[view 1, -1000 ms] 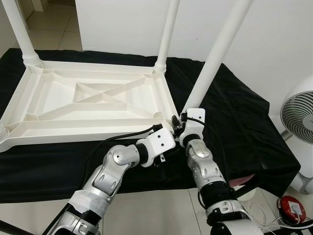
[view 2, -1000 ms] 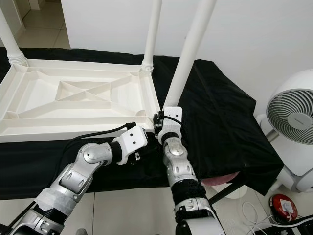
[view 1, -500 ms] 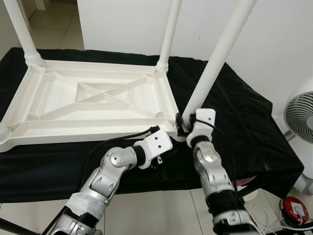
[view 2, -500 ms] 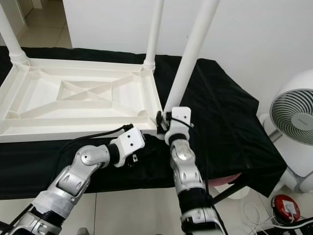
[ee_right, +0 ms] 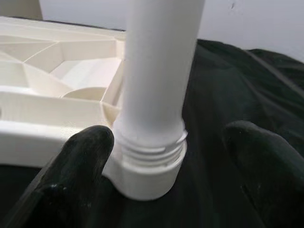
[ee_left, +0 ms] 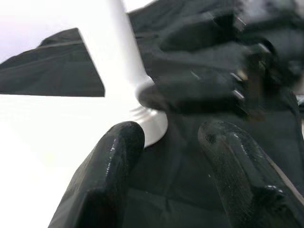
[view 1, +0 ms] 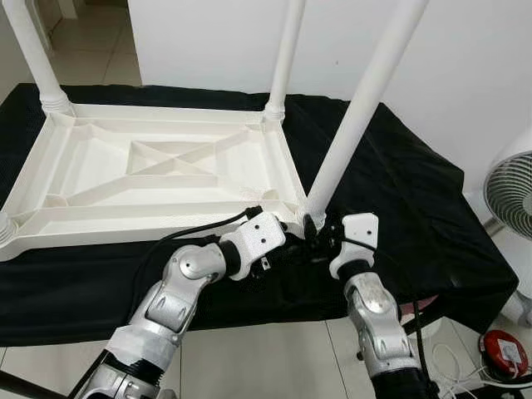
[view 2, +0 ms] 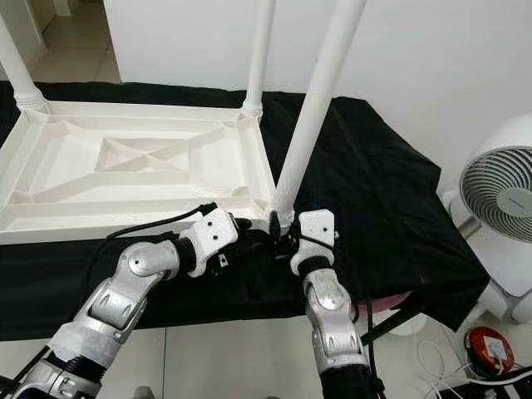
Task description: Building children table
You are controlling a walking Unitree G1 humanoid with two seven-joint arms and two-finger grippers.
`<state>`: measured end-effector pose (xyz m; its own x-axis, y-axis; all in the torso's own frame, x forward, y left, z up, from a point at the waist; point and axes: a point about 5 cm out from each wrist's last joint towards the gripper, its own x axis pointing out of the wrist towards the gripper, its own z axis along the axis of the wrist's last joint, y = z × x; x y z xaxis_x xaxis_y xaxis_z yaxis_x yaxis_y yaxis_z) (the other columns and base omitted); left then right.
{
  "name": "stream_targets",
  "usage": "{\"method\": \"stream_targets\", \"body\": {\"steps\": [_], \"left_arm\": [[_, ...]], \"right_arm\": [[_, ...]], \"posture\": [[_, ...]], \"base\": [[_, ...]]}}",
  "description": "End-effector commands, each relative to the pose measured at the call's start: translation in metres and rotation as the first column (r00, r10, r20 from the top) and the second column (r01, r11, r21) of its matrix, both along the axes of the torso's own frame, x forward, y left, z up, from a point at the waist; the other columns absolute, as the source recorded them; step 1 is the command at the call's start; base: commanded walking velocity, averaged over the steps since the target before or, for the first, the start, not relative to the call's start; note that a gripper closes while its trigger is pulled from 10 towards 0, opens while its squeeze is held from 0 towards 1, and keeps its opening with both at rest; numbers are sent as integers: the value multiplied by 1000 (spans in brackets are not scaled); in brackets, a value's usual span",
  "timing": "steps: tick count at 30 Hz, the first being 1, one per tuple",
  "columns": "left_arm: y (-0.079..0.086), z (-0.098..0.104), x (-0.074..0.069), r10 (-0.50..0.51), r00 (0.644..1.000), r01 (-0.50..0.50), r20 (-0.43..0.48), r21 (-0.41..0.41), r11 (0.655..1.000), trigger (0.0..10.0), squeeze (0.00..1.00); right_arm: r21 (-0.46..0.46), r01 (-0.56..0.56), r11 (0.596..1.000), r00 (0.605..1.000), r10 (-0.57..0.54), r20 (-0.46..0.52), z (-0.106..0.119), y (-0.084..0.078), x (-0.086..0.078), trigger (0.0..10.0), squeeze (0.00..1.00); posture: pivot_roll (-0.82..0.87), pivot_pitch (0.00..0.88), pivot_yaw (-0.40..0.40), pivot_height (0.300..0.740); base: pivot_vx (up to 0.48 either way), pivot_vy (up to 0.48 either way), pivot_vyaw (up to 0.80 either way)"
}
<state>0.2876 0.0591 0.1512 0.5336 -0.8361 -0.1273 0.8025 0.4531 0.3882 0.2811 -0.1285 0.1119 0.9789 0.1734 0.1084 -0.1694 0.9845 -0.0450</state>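
Note:
A white plastic children's table top (view 1: 125,223) lies upside down on a black cloth. Its near right leg (view 1: 357,116) stands tilted in the corner socket, with screw threads showing at its base (ee_right: 152,147). My right gripper (ee_right: 168,137) is open, with one finger on each side of that base and a gap to each. My left gripper (ee_left: 173,137) is open too, pointing at the same socket (ee_left: 149,121) from the other side. Both grippers meet at the corner, left (view 1: 291,247) and right (view 1: 318,241).
Two more legs stand upright at the back left (view 1: 29,50) and back right (view 1: 287,50) corners. The black cloth (view 1: 416,208) drapes over the support's near and right edges. A white fan (view 1: 511,183) and a red object (view 1: 499,353) sit on the floor at right.
My right wrist has drawn back from beside the leg to the right and nearer me, fingers now pointing at the leg base. My left gripper has edged left, slightly away from the same corner.

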Motion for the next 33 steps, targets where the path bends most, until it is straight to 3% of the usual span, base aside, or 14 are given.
{"method": "stream_targets", "body": {"steps": [1, 2, 4, 5, 6, 9, 13, 14, 19, 25, 31, 33], "left_arm": [[1, 9, 5, 93, 995, -91, 32, -59, 994, 10000, 0], [1, 9, 5, 93, 995, -91, 32, -59, 994, 10000, 0], [2, 12, 8, 112, 993, -109, 42, -72, 992, 10000, 0], [3, 13, 8, 117, 992, -113, 46, -75, 991, 10000, 0], [3, 14, 9, 127, 991, -122, 49, -83, 989, 10000, 0], [4, 14, 9, 144, 988, -139, 53, -94, 986, 10000, 0], [5, 13, 9, 145, 988, -140, 50, -92, 986, 10000, 0], [6, 11, 7, 143, 989, -138, 46, -84, 987, 10000, 0], [11, 3, 4, 142, 989, -140, 46, -33, 990, 10000, 0], [14, -1, 4, 169, 985, -169, 33, -14, 986, 10000, 0], [19, -3, 18, 283, 959, -283, 19, -1, 959, 10000, 0], [19, -3, 20, 295, 955, -295, 23, 2, 956, 10000, 0]], "right_arm": [[4, -24, 1000, 1000, 24, -15, -2, 3, -3, 5529, 0], [4, -24, 1000, 1000, 24, -15, -2, 3, -3, 5529, 0], [14, -66, 998, 997, 67, -27, -4, 10, -7, 3412, 0], [18, -83, 996, 996, 84, -30, -4, 11, -9, 3412, 0], [24, -115, 993, 993, 116, -33, -5, 14, -10, 0, 0], [32, -190, 981, 981, 191, -35, -4, 20, -11, 0, 0], [35, -207, 978, 977, 209, -40, -3, 20, -9, 0, 0], [25, -216, 976, 975, 217, -43, -2, 19, -6, 10000, 0], [9, -205, 979, 978, 205, -40, 3, 13, 5, 10000, 0], [3, -132, 991, 991, 132, -5, 17, -8, 24, 10000, 0], [20, -34, 999, 999, 34, -4, 22, -39, 34, 10000, 0], [19, -24, 1000, 1000, 24, -5, 22, -42, 34, 10000, 0]], "posture": [[-36, 0, -88, 740], [-36, 0, -88, 740], [-34, 0, -92, 740], [-34, 0, -92, 740], [-29, 0, -98, 740], [-26, 0, -100, 740], [-22, 0, -102, 740], [-15, 0, -105, 740], [-10, 0, -106, 740], [-6, 0, -108, 740], [-16, 0, -101, 740], [-16, 0, -101, 740]], "base": [[0, 0, 0], [0, 0, 0], [0, 0, 0], [0, 0, 0], [0, 0, 0], [0, 0, 0], [0, 0, 0], [0, 0, 0], [0, 0, 0], [0, 0, 0], [0, 0, 0], [0, 0, 0]]}}
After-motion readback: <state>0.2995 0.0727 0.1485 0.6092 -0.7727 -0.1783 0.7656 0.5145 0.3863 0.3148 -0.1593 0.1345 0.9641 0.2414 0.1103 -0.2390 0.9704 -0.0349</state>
